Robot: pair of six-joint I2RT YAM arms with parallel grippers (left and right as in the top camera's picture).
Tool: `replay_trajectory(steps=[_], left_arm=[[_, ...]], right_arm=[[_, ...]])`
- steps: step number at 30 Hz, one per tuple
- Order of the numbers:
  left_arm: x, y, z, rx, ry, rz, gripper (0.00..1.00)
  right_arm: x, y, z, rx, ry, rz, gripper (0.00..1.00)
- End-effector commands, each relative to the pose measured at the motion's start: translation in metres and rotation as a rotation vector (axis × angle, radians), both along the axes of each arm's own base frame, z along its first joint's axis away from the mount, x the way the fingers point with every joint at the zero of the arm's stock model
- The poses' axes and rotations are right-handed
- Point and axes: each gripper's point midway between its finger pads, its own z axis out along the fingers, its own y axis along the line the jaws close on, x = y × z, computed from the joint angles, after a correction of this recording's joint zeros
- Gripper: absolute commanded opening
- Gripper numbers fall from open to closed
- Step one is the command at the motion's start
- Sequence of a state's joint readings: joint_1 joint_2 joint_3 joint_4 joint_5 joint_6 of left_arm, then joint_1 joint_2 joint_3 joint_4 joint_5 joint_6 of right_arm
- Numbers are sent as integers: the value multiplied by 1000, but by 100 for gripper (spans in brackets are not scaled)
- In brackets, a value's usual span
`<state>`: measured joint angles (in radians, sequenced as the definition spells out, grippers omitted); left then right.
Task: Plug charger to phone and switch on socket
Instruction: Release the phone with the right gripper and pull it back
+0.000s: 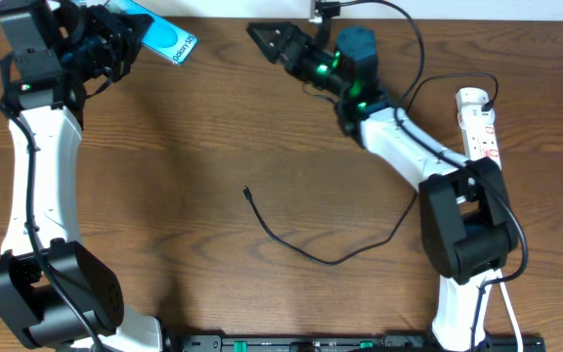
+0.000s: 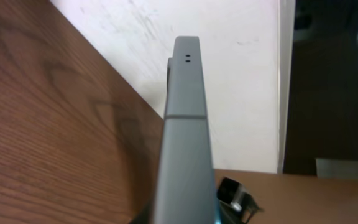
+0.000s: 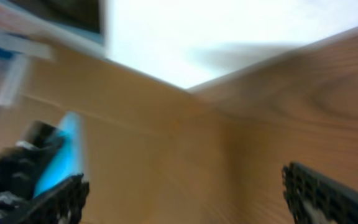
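My left gripper [image 1: 130,39] is shut on the phone [image 1: 169,41], holding it above the table's far left corner with the cyan screen up. In the left wrist view the phone [image 2: 182,124] shows edge-on as a grey slab. My right gripper [image 1: 267,41] hangs open and empty right of the phone, pointing at it. In the blurred right wrist view its gripper [image 3: 185,190] frames bare wood, with the cyan phone [image 3: 61,155] at the left. The charger [image 1: 330,260] lies loose mid-table, its plug tip [image 1: 247,193] free. The socket [image 1: 479,122] lies at the right edge.
A white wall [image 2: 229,74] borders the table's far edge. The right arm's white link [image 1: 409,147] stretches between the socket and the cable loop. The left arm's white link [image 1: 37,166] runs along the left side. Brown wood [image 1: 184,147] lies between the arms.
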<state>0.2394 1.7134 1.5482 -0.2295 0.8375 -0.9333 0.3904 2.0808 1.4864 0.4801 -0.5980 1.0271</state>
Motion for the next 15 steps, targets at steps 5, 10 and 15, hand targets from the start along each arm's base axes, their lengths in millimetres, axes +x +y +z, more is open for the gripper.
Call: replay_trajectory(steps=[5,10,15], left_arm=[[-2,-12,-23,-58,-9,-194,7],[7,-16,-66,-89,41,-261,7],[10,-16,-86,-50,25,-297,7]], right_arm=[[-17,-27,-65,-332,-25,135,99],[-25,-50,-101,-612,81,92,99],[-47,-73,-113,-934,173,80,99]])
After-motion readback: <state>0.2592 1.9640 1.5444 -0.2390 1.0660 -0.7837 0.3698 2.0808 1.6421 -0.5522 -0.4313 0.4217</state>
